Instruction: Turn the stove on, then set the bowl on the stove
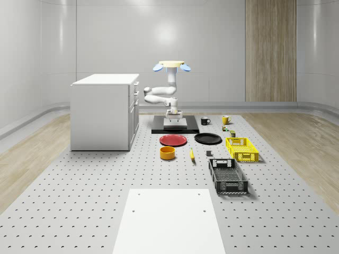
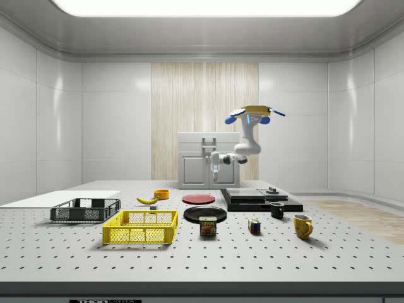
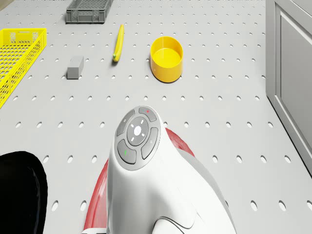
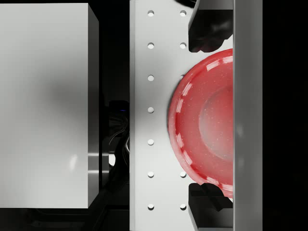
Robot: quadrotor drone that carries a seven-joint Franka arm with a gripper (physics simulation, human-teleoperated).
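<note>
The yellow bowl (image 1: pixel 168 153) (image 3: pixel 166 58) stands upright on the table in front of the red plate (image 1: pixel 173 140), and is also seen in the side view (image 2: pixel 161 194). The black stove (image 1: pixel 175 127) (image 2: pixel 259 199) lies behind the plate, with a grey hotplate (image 4: pixel 43 106) on it. The drone (image 1: pixel 172 65) (image 2: pixel 255 114) hovers above the stove. Its arm hangs down with the gripper (image 1: pixel 174 113) (image 2: pixel 215 169) low over the stove's front edge, well apart from the bowl. In the wrist view the gripper (image 4: pixel 208 115) is open, with nothing held and the red plate (image 4: pixel 207 125) far beneath it.
A white cabinet (image 1: pixel 103 111) stands at the whole-scene view's left. A black plate (image 1: pixel 207 138), banana (image 1: pixel 192 154), yellow crate (image 1: pixel 242 148), dark crate (image 1: pixel 228 175), and two mugs (image 1: pixel 205 120) lie to the right. A white sheet (image 1: pixel 169 222) is at the front.
</note>
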